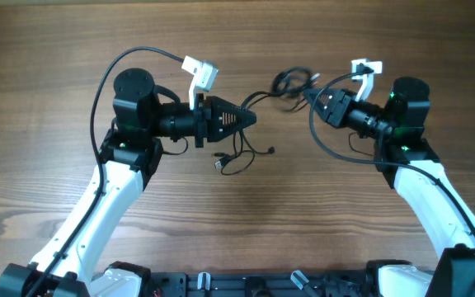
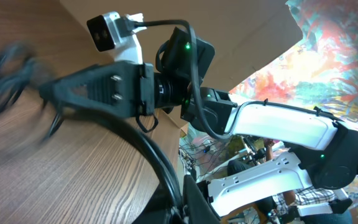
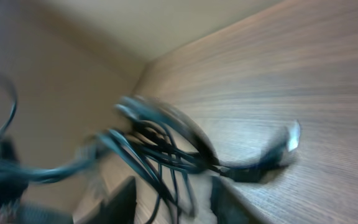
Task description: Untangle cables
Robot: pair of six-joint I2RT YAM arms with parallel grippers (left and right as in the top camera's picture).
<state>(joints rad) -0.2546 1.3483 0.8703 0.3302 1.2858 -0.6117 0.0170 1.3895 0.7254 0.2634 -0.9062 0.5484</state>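
Note:
The cables [image 1: 291,82] are a small dark tangle at the table's far middle. Two thin strands run from it to my left gripper [image 1: 256,118], which is shut on that cord. More cord hangs below it in a loose loop [image 1: 239,155] that ends in a plug [image 1: 219,164]. In the left wrist view the held cord [image 2: 148,155] curves down into the closed jaws. My right gripper [image 1: 308,96] is at the tangle's right side. In the blurred right wrist view several strands [image 3: 160,146] pass between its fingers [image 3: 124,200], which are partly open. A plug end [image 3: 291,137] hangs above the wood.
Bare brown wood-grain table [image 1: 237,223] lies all around the cables. Each arm carries a white wrist camera [image 1: 200,74] and its own thicker black lead [image 1: 328,144], which arcs over the table beside the right arm.

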